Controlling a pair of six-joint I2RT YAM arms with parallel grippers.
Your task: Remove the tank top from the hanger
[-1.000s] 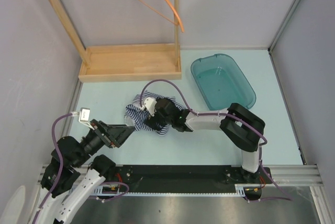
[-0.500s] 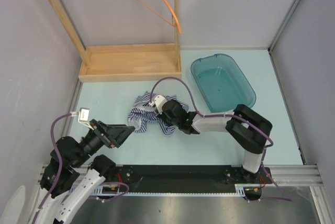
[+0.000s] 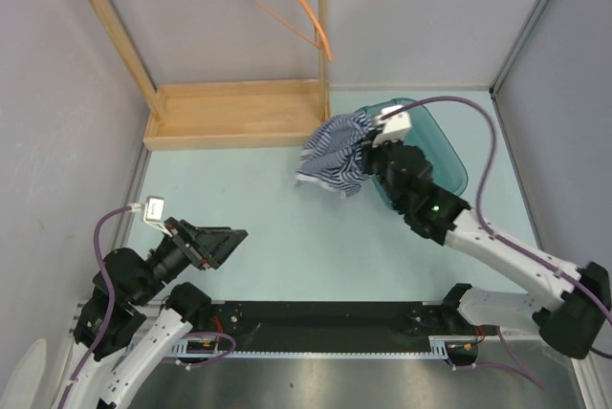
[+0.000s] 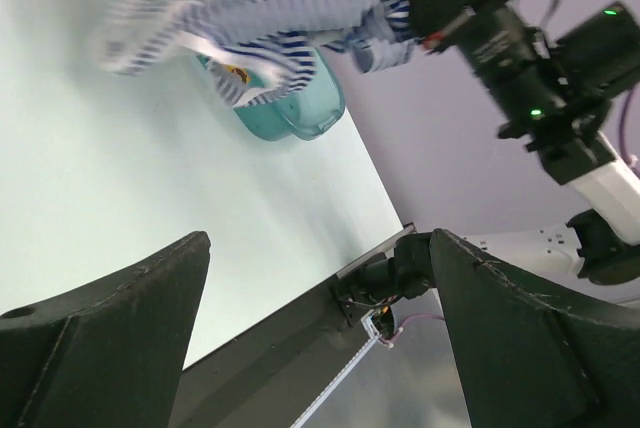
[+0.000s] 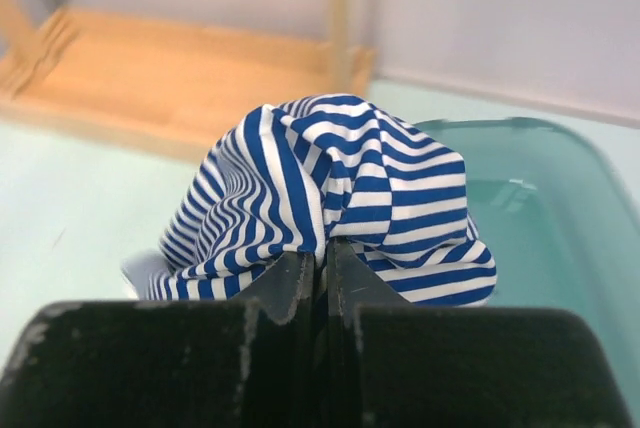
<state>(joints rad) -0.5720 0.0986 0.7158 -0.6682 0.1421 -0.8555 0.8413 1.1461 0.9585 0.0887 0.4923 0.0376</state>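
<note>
The striped navy-and-white tank top [image 3: 337, 154] hangs bunched in the air by the teal tub's left rim, pinched in my right gripper [image 3: 368, 153], which is shut on it. In the right wrist view the cloth [image 5: 330, 193] bulges over the closed fingers [image 5: 296, 278]. It also shows at the top of the left wrist view as the tank top [image 4: 260, 8]. The orange hanger [image 3: 284, 6] hangs bare from the wooden rack at the back. My left gripper [image 3: 227, 242] stands wide open high at the near left, nothing between its fingers [image 4: 110, 338].
A wooden rack with a flat base [image 3: 239, 115] stands at the back left. A teal plastic tub [image 3: 416, 156] sits at the back right, under my right wrist. A black rail [image 3: 316, 318] runs along the near edge.
My right gripper closed on the tank top on the table, then lifted it up and carried it back and right to the tub's edge. The left arm has not moved.
</note>
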